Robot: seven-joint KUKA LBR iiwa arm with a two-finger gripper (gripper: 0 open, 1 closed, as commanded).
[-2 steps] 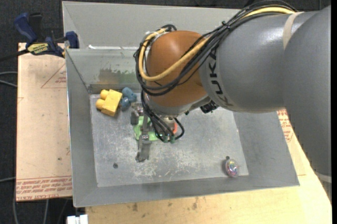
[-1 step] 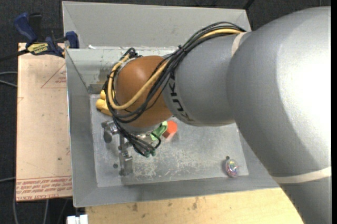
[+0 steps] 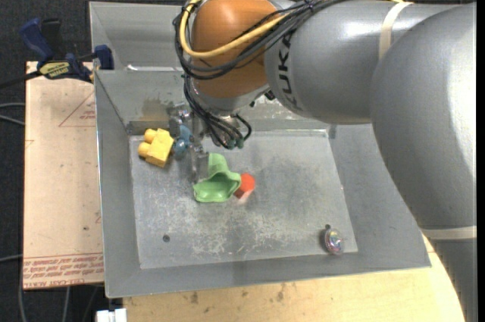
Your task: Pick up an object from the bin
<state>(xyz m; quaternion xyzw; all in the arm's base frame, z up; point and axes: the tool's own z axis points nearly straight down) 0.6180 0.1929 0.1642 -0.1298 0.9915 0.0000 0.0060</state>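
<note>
The green crumpled piece (image 3: 214, 189) lies near the middle of the bin (image 3: 250, 237), on the bare grey floor, slightly left of centre. From my remote station I read the gripper (image 3: 198, 165) as positioned directly over the upper left edge of this green piece, at or very close to its surface; I cannot confirm contact. I cannot tell whether the gripper is released or clenched, because the wrist above it blocks my line of sight, and I see nothing lifted off the floor. A small orange-red piece (image 3: 245, 186) touches the right side of the green piece. A yellow block (image 3: 155, 146) with studs on top sits to the left, near the bin's left wall and apart from the green piece. A small blue item (image 3: 182, 143) lies between the yellow block and the gripper, just beside both. A small round, shiny item (image 3: 332, 240) rests alone near the front right corner, well apart from the others. The orange cover (image 3: 227, 40) on the wrist hangs over the back half of the bin.
</note>
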